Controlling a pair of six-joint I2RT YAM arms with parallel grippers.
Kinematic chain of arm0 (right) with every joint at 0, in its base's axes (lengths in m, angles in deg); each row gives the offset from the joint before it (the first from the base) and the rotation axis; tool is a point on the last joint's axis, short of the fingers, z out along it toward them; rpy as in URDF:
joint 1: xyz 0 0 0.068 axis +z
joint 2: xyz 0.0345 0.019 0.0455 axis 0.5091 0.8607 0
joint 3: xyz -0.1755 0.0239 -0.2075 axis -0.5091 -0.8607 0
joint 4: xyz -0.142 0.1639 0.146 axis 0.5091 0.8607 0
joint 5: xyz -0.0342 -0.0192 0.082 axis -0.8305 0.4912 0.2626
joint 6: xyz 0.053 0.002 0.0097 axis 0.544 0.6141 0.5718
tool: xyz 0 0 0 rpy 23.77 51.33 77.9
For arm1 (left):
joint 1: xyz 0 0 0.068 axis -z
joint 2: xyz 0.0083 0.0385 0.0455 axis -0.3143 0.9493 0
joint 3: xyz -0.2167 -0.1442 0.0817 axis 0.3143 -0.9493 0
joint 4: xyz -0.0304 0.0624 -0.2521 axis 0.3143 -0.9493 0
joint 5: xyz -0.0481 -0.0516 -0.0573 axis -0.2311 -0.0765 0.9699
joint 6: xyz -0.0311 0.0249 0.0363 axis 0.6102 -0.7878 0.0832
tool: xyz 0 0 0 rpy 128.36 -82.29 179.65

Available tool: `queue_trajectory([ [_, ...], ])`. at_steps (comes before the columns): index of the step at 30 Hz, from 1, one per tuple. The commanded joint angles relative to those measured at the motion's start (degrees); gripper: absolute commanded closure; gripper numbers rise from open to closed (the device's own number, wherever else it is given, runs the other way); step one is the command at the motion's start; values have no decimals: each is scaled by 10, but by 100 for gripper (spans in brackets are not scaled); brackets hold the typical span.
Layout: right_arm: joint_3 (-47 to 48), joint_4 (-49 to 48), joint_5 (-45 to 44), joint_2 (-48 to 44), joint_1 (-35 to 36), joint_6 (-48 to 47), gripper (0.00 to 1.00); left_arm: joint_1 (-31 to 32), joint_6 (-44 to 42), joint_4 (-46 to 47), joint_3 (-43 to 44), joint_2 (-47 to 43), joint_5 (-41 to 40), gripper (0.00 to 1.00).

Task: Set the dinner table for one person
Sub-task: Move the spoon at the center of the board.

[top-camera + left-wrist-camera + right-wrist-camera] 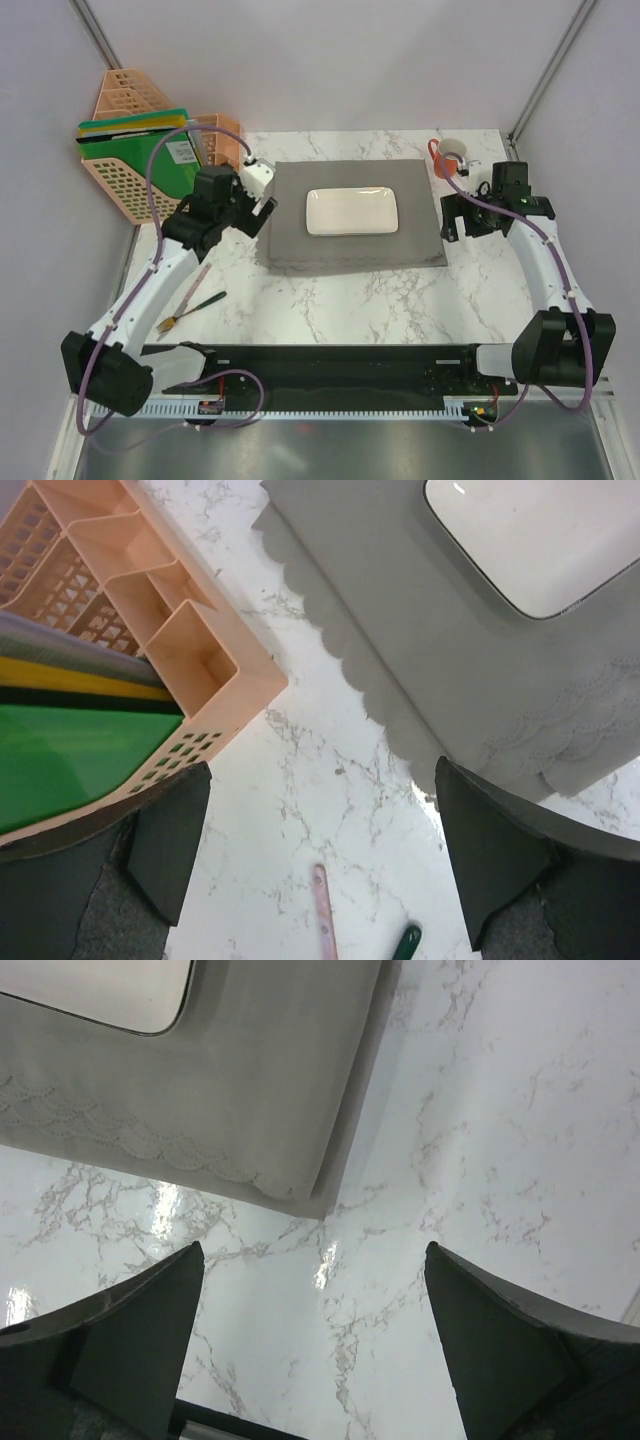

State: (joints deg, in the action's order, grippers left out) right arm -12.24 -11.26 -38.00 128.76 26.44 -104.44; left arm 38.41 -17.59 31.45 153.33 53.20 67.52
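Observation:
The dinner table (pixel 400 300) is white marble with grey veins. A grey scallop-edged placemat (pixel 350 250) lies at its middle with a white rectangular plate (pixel 352 211) on it. My left gripper (pixel 260 192) hovers by the mat's left edge, open and empty (pixel 325 850), over bare marble (pixel 320 770). My right gripper (pixel 457 218) hangs off the mat's right edge, also open with nothing between its fingers (pixel 315 1335); the mat's corner (pixel 250 1090) and the plate's rim (pixel 100 990) lie ahead of it.
A pink-handled utensil (pixel 196 283) and a green-handled one (pixel 203 303) lie on the table's left; their handle ends (pixel 323 915) (pixel 406 943) are near my left fingers. A peach rack (pixel 140 165) with green folders stands back left. A cup (pixel 452 155) with a red handle stands back right.

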Motion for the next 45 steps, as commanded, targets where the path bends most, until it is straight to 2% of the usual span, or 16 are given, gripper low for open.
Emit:
queue_trajectory([
  [1, -14, -10, -28, -49, -10, 4, 2, -3, -35, 27, -42, -63, -20, 0],
  [5, -28, -10, -20, -79, -21, -2, 2, -7, -39, 20, -82, -85, 1, 0],
  [16, -99, -36, 11, -68, -53, -22, 2, -9, -7, 5, -128, -130, 50, 0],
  [19, -120, -68, 1, -69, -59, 3, 2, -8, -6, -4, -149, -150, 56, 0],
  [21, -126, -97, -2, -74, -60, 15, 15, -9, -10, -7, -162, -165, 63, 0],
  [24, -106, -117, 2, -73, -60, 24, 84, -8, -15, -8, -176, -182, 65, 1],
  [25, -95, -119, -3, -66, -60, 31, 100, -8, -14, -8, -178, -181, 68, 3],
  [27, -45, -113, -5, -36, -60, 34, 97, -9, -10, -10, -183, -178, 73, 4],
  [30, 30, -105, 15, 34, -61, 45, 37, -9, -6, -10, -186, -165, 73, 3],
  [31, 50, -102, 20, 60, -60, 52, 13, -9, -6, -10, -186, -162, 72, 2],
  [32, 102, -89, 26, 122, -60, 62, 5, -9, -9, -10, -186, -159, 71, 2],
  [33, 134, -77, 40, 157, -60, 67, 2, -9, -10, -11, -186, -159, 71, 2],
  [37, 319, -16, 66, 333, -60, 94, 2, -10, -11, -10, -183, -164, 70, 1],
  [39, 416, 3, 63, 405, -60, 106, 8, -9, -12, -11, -184, -165, 70, 1],
  [43, 551, 25, 30, 491, -58, 119, 31, -11, -13, -11, -185, -160, 69, 1],
  [45, 563, 26, 23, 501, -56, 121, 32, -11, -14, -7, -186, -158, 70, 1],
])
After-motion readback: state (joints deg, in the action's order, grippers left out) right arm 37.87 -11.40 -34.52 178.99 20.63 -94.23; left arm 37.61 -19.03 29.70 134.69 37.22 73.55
